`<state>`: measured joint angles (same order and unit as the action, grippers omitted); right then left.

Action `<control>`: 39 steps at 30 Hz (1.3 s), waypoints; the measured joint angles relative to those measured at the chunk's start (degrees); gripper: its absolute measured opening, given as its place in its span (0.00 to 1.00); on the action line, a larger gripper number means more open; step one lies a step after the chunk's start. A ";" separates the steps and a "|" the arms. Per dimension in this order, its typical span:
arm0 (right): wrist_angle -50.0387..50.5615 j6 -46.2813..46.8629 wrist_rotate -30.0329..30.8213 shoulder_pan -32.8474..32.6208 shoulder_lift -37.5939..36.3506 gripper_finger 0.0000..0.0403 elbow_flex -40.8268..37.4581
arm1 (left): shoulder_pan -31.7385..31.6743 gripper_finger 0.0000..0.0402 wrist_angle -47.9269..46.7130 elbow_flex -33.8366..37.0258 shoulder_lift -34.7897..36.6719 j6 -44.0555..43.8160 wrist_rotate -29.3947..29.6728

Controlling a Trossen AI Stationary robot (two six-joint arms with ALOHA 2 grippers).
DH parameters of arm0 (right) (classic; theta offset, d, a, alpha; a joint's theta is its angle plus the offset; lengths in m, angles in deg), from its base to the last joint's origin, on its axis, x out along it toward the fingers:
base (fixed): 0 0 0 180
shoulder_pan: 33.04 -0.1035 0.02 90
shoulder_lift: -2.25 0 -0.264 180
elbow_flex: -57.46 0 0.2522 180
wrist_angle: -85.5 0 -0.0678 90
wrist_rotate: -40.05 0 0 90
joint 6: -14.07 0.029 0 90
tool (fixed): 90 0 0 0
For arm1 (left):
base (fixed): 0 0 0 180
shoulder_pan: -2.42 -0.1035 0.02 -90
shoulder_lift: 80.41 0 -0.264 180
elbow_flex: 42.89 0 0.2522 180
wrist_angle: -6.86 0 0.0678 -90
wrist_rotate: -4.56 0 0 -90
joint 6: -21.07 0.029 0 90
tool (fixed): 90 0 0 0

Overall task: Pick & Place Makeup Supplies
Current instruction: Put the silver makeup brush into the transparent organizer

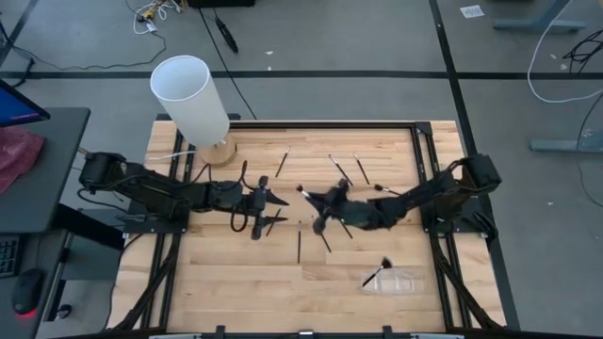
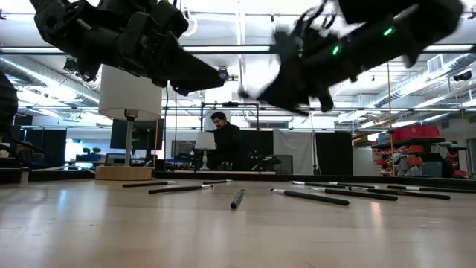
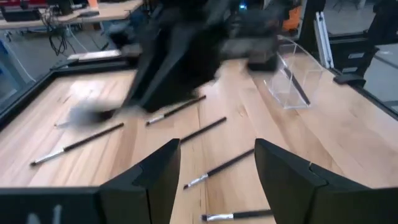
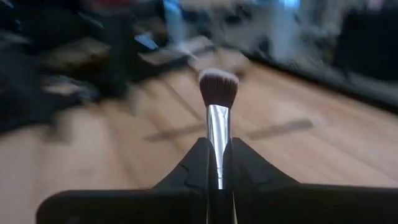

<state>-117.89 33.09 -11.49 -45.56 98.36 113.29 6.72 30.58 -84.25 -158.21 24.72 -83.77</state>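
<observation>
Two dark arms were seen over the wooden table (image 1: 236, 282), meeting near the middle of the high frame. Nearest the bottom of that frame, a clear plastic case (image 1: 391, 281) lay at lower right with a fluffy-tipped brush (image 1: 379, 271) resting at its upper left edge. A lone dark brush (image 1: 299, 247) lay upright in the frame just below centre.

At mid-frame the right gripper (image 1: 314, 197) was held above the boards, its fingers pressed together on a silver-ferruled brush (image 4: 218, 112), whose rounded bristle head stood up past the fingertips in the right wrist view. Just left of it, the left gripper (image 1: 267, 200) hung with its fingers (image 3: 280, 171) set well apart and nothing between them; several slim brushes (image 3: 202, 130) were seen on the wood beyond those fingers.

Farther up the high frame, more thin brushes (image 1: 339, 169) lay scattered in the upper middle of the table, apart from one another. At upper left a tall white cylinder (image 1: 191, 96) stood on a wooden base (image 1: 219, 151). In the low view, a person (image 2: 225, 145) in dark clothing was seen far behind the table.
</observation>
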 joint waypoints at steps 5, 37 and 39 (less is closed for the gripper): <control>-15.41 -11.30 -2.35 -2.89 -0.03 0.08 -2.58 | 0.00 0.52 11.60 -0.08 -7.47 0.03 0.08; -33.67 -25.53 -18.66 -7.08 0.23 0.08 -2.58 | -2.58 0.52 43.30 -6.73 -23.56 1.54 -8.16; -33.97 -25.54 -19.64 -7.08 0.23 0.08 -2.58 | -2.49 0.52 43.27 -6.77 -23.56 1.57 -10.11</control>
<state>-151.85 7.54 -31.13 -52.63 98.59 110.71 4.23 73.85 -91.02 -181.78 26.29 -93.88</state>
